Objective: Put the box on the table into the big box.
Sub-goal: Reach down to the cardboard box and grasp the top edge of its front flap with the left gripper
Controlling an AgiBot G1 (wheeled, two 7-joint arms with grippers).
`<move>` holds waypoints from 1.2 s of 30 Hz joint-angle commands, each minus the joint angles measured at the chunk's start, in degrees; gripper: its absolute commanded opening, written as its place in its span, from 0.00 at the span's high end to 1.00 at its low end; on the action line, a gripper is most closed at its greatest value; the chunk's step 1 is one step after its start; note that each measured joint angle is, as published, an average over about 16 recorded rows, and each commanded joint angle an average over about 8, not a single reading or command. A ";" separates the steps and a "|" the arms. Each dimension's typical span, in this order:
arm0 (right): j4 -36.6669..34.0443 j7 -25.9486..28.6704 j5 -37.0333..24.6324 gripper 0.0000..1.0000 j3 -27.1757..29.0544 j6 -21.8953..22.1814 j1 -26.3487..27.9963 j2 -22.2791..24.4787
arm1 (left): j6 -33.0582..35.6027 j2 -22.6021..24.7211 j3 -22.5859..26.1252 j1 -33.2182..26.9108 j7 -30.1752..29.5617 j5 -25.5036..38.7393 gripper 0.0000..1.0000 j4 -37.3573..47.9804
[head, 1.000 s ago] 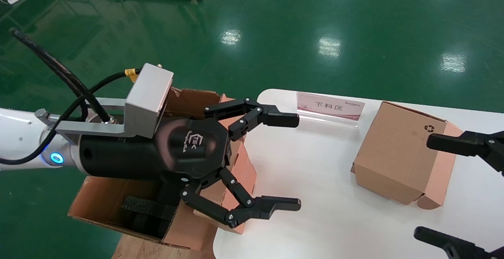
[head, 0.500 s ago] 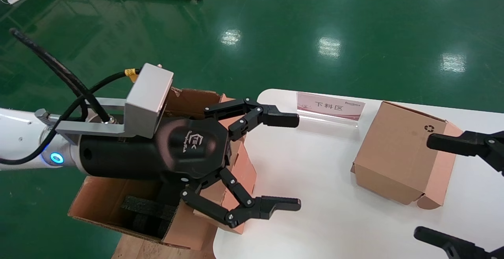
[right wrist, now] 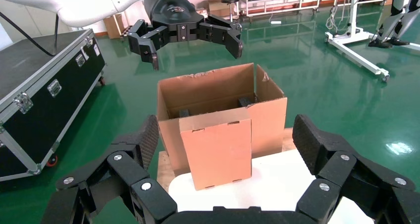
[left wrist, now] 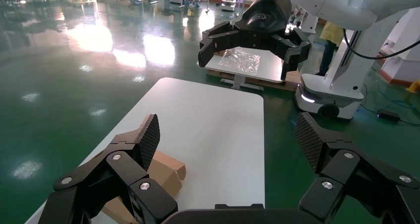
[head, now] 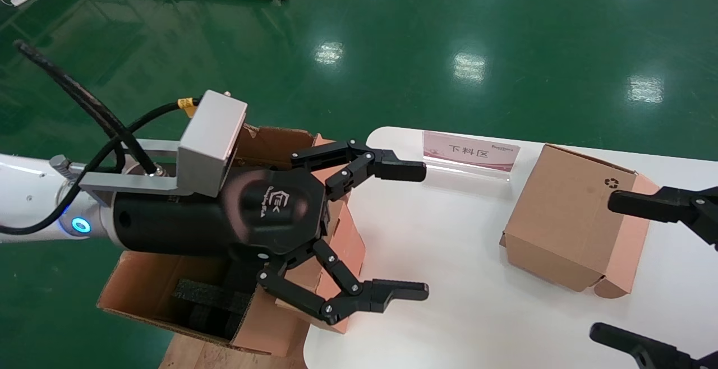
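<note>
The box (head: 350, 245), small and plain brown, stands upright at the left edge of the white table (head: 449, 257), against the big box (head: 140, 285). My left arm hides most of it in the head view. The right wrist view shows it whole (right wrist: 215, 152), in front of the big box (right wrist: 208, 87). Black foam blocks (head: 207, 297) lie inside the big box. My left gripper (head: 422, 230) is open and empty, above the table's left edge, just past the box. My right gripper (head: 622, 271) is open and empty at the table's right side.
A cube-like cardboard box with a recycling symbol (head: 566, 217) sits on the table by my right gripper and shows in the left wrist view (left wrist: 166, 172). A pink sign (head: 470, 151) stands at the far edge. A wooden pallet (head: 185, 358) lies under the big box. Green floor surrounds the table.
</note>
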 commanded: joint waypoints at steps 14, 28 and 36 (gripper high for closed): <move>0.00 0.00 0.00 0.00 0.00 0.00 0.00 0.00 | -5.00 -0.98 0.86 1.40 -7.98 5.17 0.00 0.93; 0.00 0.00 0.00 0.00 0.00 0.00 0.00 0.00 | -17.40 -3.82 6.16 3.07 -30.20 20.14 0.00 1.84; 0.00 0.00 0.00 0.00 0.00 0.00 0.00 0.00 | -18.39 -4.87 7.14 -0.48 -36.04 22.41 0.00 1.35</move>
